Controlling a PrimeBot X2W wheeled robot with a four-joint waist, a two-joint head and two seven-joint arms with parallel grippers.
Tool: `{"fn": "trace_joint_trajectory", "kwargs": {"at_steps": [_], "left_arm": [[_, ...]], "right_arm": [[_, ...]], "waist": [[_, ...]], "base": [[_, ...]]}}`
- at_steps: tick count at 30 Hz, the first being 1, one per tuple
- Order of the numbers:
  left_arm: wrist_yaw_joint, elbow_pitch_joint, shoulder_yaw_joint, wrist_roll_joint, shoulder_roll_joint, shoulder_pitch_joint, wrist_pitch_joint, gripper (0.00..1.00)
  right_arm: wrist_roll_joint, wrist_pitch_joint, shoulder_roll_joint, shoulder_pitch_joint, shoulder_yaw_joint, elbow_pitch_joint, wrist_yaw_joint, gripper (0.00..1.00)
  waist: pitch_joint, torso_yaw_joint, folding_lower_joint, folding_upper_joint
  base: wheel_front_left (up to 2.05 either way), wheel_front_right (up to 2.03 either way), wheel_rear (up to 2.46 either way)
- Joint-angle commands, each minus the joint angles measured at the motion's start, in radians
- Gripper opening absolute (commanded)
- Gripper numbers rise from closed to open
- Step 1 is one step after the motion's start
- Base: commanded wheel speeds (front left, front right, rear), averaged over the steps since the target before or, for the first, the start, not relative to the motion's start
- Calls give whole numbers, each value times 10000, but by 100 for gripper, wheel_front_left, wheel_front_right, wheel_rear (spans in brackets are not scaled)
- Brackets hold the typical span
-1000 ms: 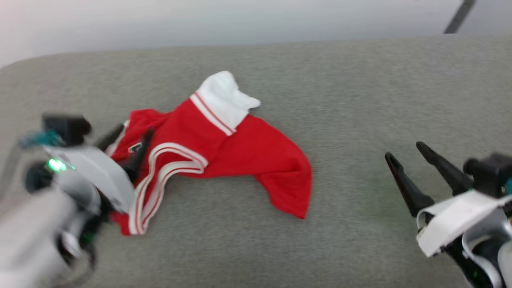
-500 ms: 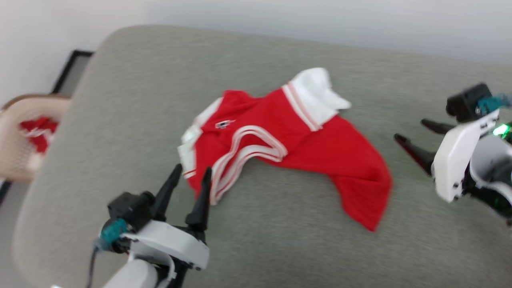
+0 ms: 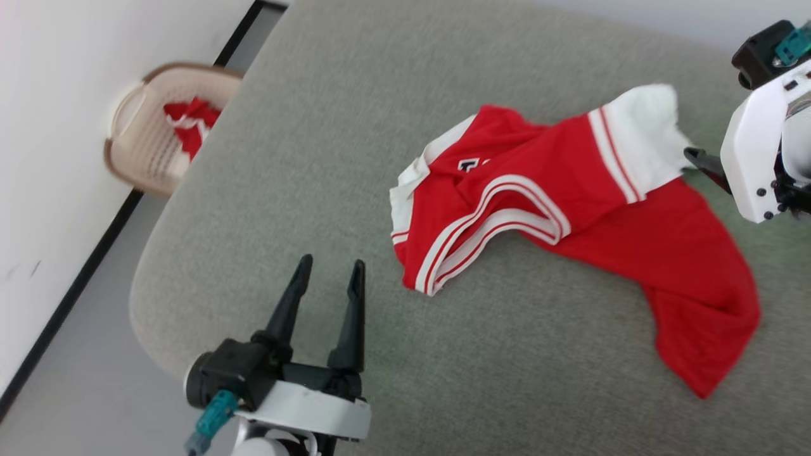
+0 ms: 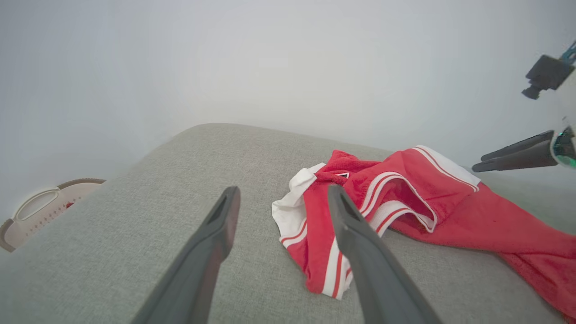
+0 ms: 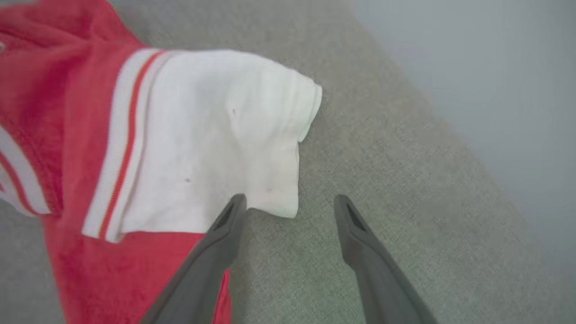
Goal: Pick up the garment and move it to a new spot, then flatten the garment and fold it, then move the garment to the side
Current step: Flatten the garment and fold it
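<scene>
The garment [image 3: 602, 209] lies crumpled on the grey cushioned surface [image 3: 317, 158]. It is red, with striped trim and a white sleeve [image 3: 640, 136] at its far end. Of the black print only a small corner [image 3: 467, 164] shows. My left gripper [image 3: 332, 263] stands open to the left of the garment, a short gap from its striped edge [image 4: 333, 274], nothing between the fingers. My right gripper [image 5: 288, 200] is open at the white sleeve's [image 5: 202, 144] corner, one finger over the red cloth. Its dark finger [image 3: 697, 158] hovers above the sleeve's right edge.
A beige basket [image 3: 146, 145] holding red cloth [image 3: 190, 120] stands on the floor beyond the surface's left edge, against a white wall with a black baseboard. The surface's rounded corner [image 3: 152, 285] is close to my left gripper. Bare grey cushion lies in front of the garment.
The camera has swung left, bringing the basket into view. My left gripper has drawn back off the garment's collar end. My right gripper has closed in on the white sleeve.
</scene>
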State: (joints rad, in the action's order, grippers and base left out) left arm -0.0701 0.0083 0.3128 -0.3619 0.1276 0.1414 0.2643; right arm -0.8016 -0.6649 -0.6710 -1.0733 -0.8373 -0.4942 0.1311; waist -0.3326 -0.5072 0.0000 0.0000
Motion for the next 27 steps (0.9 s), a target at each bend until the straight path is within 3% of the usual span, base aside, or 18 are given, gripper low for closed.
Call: {"fn": "trace_joint_trajectory", "kwargs": {"at_steps": [1,10,11,12,14,21,27], "left_arm": [[165,-116,-219,320,-193,-177,-5,100],[806,-407,-978,1165,-743,-572,-4,100],[857,-419,-1022,1182,-754,-565,-2,100],[886,-420,-1061,1181,-760,-543,-4,100],[939,-378,-1085,1156,-772,-474,-4,100],[1195,44,-1009,1120,-771,-148,-2,100],[1413,42,-1605,1552,-767,-218,-4,100]], "right_arm": [[-96,-56,64,-290,-387,-356,-7,100],[-811,-36,304,-1060,-2354,-1598,-7,100],[-907,-10,298,-1105,-2534,-1694,-7,91],[-978,62,285,-1146,-2682,-1769,-7,46],[-1182,202,231,-1187,-2921,-1856,-7,0],[-1692,1961,-587,-1020,-3218,-1555,-8,0],[-2260,3351,-1414,-343,-3040,-569,-8,0]], "waist": [[-876,-610,0,0],[-1140,-622,0,0],[-1148,-619,0,0],[-1154,-616,0,0],[-1119,-603,0,0],[-402,-434,0,0],[87,737,0,0]], "base": [[0,0,0],[0,0,0],[0,0,0],[0,0,0],[0,0,0],[0,0,0],[0,0,0]]}}
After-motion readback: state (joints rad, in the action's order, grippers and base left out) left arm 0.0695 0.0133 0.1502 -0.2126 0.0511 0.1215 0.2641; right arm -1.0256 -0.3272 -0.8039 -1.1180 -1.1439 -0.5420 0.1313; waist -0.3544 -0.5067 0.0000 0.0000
